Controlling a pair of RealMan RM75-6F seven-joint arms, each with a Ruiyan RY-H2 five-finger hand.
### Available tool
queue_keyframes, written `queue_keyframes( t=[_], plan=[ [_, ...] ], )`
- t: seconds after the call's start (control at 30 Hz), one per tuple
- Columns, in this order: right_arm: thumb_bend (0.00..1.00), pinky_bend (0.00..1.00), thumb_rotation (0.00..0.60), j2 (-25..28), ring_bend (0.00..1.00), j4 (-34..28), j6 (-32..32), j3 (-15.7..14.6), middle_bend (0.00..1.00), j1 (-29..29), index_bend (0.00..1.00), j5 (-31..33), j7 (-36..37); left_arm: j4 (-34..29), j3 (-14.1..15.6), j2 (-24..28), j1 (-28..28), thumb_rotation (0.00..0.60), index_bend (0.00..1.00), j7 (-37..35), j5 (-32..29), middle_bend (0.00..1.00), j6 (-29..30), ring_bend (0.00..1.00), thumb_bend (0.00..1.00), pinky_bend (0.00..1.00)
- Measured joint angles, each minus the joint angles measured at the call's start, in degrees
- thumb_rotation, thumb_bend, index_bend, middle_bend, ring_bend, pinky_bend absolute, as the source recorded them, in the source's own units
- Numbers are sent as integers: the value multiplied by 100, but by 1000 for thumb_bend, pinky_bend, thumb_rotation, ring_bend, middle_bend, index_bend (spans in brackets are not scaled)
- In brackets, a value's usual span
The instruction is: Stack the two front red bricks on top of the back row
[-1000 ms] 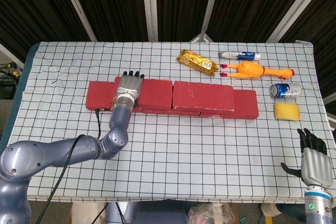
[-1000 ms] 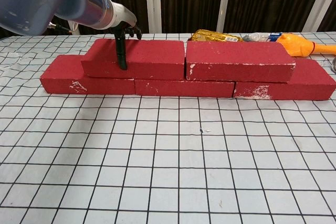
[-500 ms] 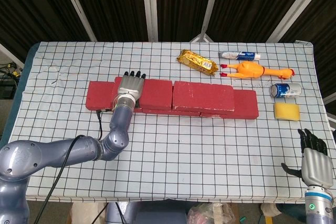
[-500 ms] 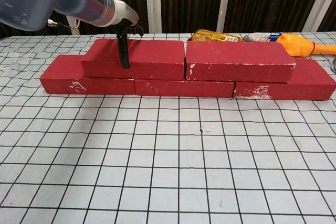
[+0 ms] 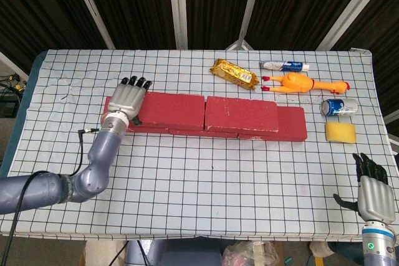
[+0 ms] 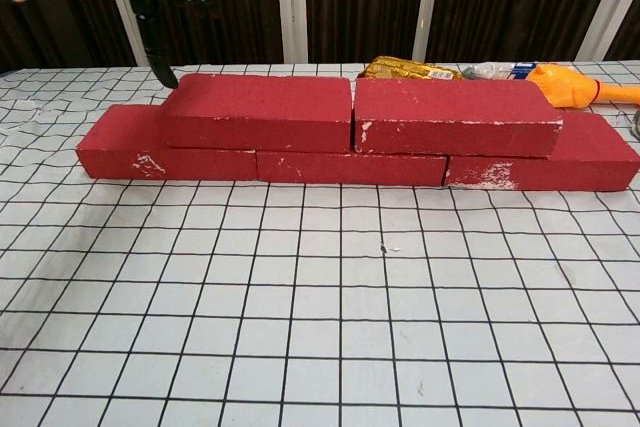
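Both upper bricks sit on the back row already: left top brick (image 5: 171,110) and right top brick (image 5: 242,114), end to end, long axes running left-right across the table. Left hand (image 5: 128,99) hovers over the left end of the bottom row (image 5: 112,105), fingers spread, holding nothing; left top brick lies just right of it. Right hand (image 5: 374,194) is at the near right table edge, well apart from the stack, fingers extended, empty. Left hand is the nearer one. Stack looks done; next is likely retreat.

white grid-pattern table (image 5: 206,185), dark slatted wall (image 5: 131,4) behind.
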Motion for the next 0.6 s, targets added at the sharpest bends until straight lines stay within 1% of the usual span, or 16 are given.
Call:
queue_keyframes(
  t=[0.1,0.2,0.3,0.43,0.6],
  plan=[
    [190,0,600,-12,0,-8,-1,-12,0,4,48,-10,-22,-235,170,233,432,600,226,-490,707,183,28,30,0,143],
    [190,0,600,-20,0,-20,-5,-23,0,8,48,-24,-35,-391,395,416,834,600,242,-894,1285,189,66,34,0,144],
    [190,0,600,-32,0,-23,10,-28,0,9,47,-41,-50,-487,669,547,1142,600,242,-1172,1648,192,68,45,0,145],
    [189,0,600,-39,0,-28,-19,-43,0,23,48,-40,-75,-436,920,571,1305,600,237,-1320,1826,190,-44,48,0,146],
    [190,0,600,-47,0,-19,-20,-35,0,27,48,-24,-67,-254,1049,439,1354,600,208,-1389,1934,190,-124,48,0,146]
  ],
)
